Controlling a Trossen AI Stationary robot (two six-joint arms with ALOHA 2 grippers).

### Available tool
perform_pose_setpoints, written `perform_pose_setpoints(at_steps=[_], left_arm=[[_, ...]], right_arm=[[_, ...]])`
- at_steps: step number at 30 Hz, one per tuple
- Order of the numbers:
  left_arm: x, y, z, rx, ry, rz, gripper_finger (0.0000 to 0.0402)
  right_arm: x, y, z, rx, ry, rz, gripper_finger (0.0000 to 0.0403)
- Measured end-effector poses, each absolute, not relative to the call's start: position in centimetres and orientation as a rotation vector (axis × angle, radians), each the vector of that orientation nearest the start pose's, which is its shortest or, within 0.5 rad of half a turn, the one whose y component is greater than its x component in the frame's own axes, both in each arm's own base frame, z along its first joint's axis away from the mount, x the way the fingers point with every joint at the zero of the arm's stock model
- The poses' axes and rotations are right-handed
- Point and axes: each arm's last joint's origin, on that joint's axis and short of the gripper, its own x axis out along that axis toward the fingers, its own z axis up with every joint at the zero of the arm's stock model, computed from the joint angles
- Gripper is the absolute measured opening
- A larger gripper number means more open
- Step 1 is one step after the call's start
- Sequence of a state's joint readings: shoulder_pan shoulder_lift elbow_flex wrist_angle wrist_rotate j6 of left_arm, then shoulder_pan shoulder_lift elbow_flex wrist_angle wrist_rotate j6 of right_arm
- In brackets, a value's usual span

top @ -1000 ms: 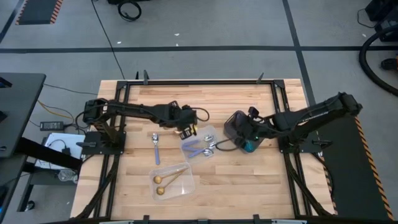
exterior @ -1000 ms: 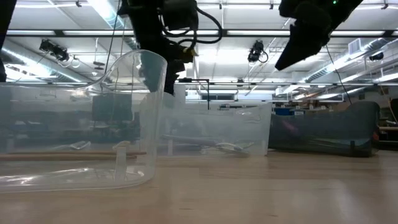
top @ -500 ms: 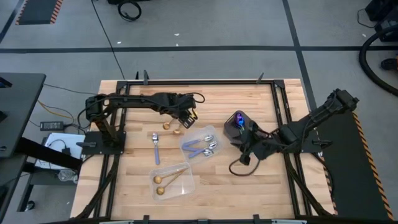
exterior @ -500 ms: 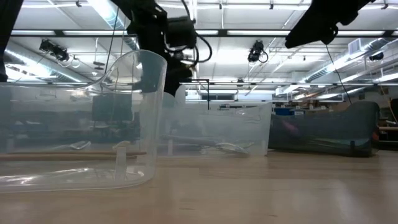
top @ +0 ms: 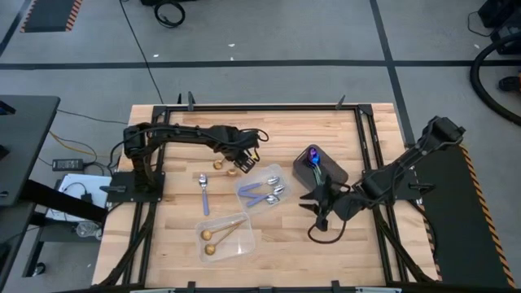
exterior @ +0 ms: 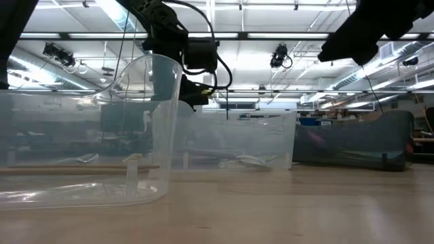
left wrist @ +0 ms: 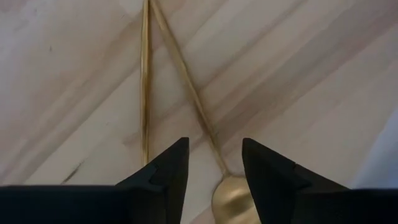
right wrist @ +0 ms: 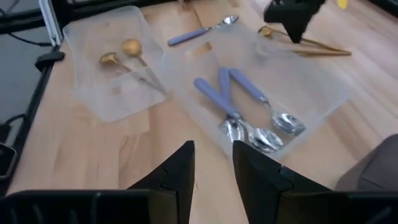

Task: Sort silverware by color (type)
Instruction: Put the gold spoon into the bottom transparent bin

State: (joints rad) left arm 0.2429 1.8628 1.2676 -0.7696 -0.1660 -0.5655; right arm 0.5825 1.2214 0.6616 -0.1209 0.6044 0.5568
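My left claw (top: 242,164) hangs over two gold spoons (top: 225,165) lying loose on the tabletop (top: 277,130), just past the middle clear tray's (top: 279,173) ten-o'clock corner. Its fingers (left wrist: 163,171) stand apart with nothing between them; in the left wrist view one bowl (left wrist: 235,199) lies below the gap, and the two thin gold handles (left wrist: 145,81) run away from it, crossing near their far ends.

My right claw (top: 319,210) is parked at about four o'clock on the tabletop, pointing toward the trays, fingers (right wrist: 180,168) a little apart and empty.

The middle tray holds three spoons with lilac-blue handles (right wrist: 217,102), silver bowls (right wrist: 258,135) bunched toward its three-o'clock end, long axes running roughly from eight to two o'clock. One more blue-handled spoon (top: 203,194) lies on bare wood beside that tray, long axis twelve to six, bowl at twelve. The near clear tray (top: 251,241) carries two gold spoons (top: 218,236), bowls at its eight-o'clock end. A dark grey tray (top: 332,174) at three o'clock holds at least one iridescent purple spoon (top: 313,158).
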Motion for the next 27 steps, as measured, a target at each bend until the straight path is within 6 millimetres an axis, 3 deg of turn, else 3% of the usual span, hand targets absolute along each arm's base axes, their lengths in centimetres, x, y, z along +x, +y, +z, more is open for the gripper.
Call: perform_pose_setpoints(at_steps=[11,16,20,27], left_arm=[[32.8,8.9,14.0,-0.609,1.258,0.736,0.018],[32.6,8.7,13.6,-0.627,1.243,0.72,0.0178],[32.5,8.7,13.6,-0.617,1.261,0.725,0.0148],[32.3,8.8,13.6,-0.572,1.28,0.735,0.0052]], right_arm=[[21.4,12.7,20.4,0.155,0.54,-0.138,0.0119],[21.5,12.8,20.6,0.144,0.519,-0.118,0.0119],[21.5,12.8,20.6,0.142,0.52,-0.118,0.0119],[21.4,12.9,20.5,0.094,0.551,-0.058,0.0119]])
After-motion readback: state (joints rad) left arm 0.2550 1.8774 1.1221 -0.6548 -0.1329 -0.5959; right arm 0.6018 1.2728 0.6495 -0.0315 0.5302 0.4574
